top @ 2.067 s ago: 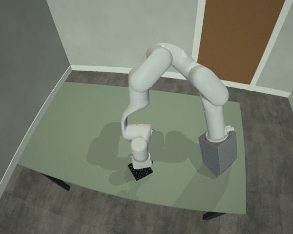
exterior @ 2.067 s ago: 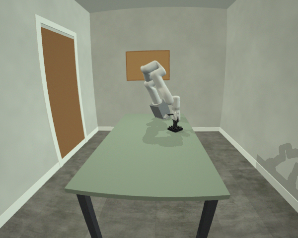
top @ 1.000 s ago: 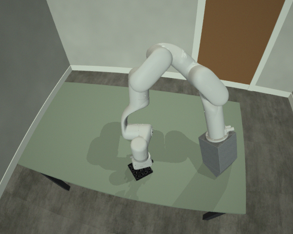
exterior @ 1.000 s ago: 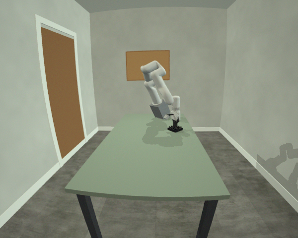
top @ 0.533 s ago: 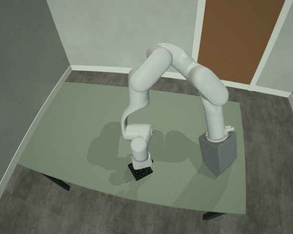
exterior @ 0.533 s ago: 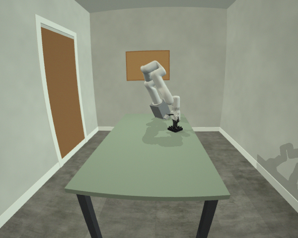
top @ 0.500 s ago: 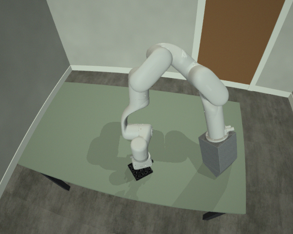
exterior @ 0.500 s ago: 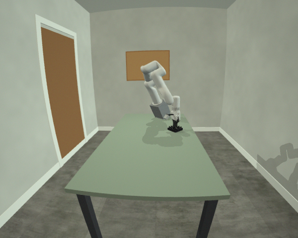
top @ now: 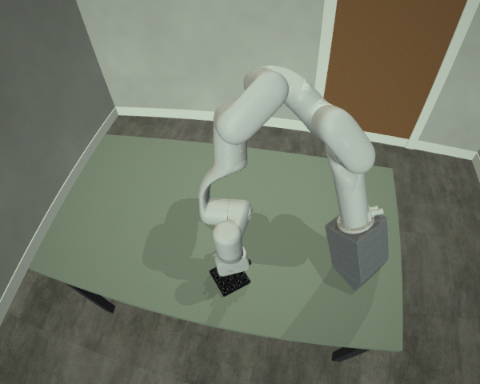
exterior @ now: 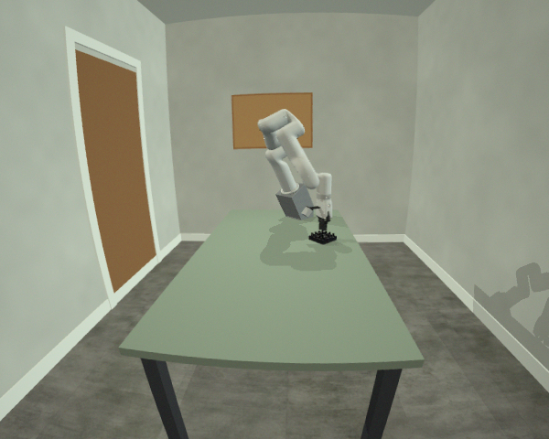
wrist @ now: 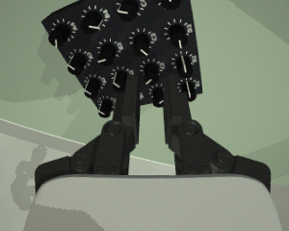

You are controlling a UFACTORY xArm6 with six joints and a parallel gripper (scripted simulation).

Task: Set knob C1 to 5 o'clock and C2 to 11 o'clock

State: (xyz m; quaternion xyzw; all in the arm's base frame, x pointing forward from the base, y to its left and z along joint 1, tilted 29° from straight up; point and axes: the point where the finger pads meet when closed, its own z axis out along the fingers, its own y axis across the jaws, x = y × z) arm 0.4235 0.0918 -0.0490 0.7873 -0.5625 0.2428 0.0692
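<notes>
Narrow claw poised low over the knob box

And here the black knob box (top: 224,294) (exterior: 323,241) (wrist: 122,29) is seen on the green table (top: 128,174) (exterior: 274,306) (wrist: 250,87), its knobs facing up, with the gripper (top: 232,264) (exterior: 322,230) (wrist: 151,89) held right above it. From the top, part of the box is covered by the gripper's body.

Into the wrist view: the fingers are set narrowly apart, a slim gap is left between them, and nothing is gripped. In that view, C2 (wrist: 151,69) is framed in the gap, just past the tips, while C1 (wrist: 158,97) is partly hidden by one finger. Whether either knob is being touched cannot be told.

On C2, the white line is aimed down and to the left in the wrist view; C1's line is only partly shown, so its hour cannot be read. Over in row D, long white lines are displayed on D2 (wrist: 184,65) and D1 (wrist: 188,89).

The white arm (top: 253,107) (exterior: 298,160) is arched high above the table, and its foot is carried by a grey block (top: 358,264) (exterior: 291,203).
</notes>
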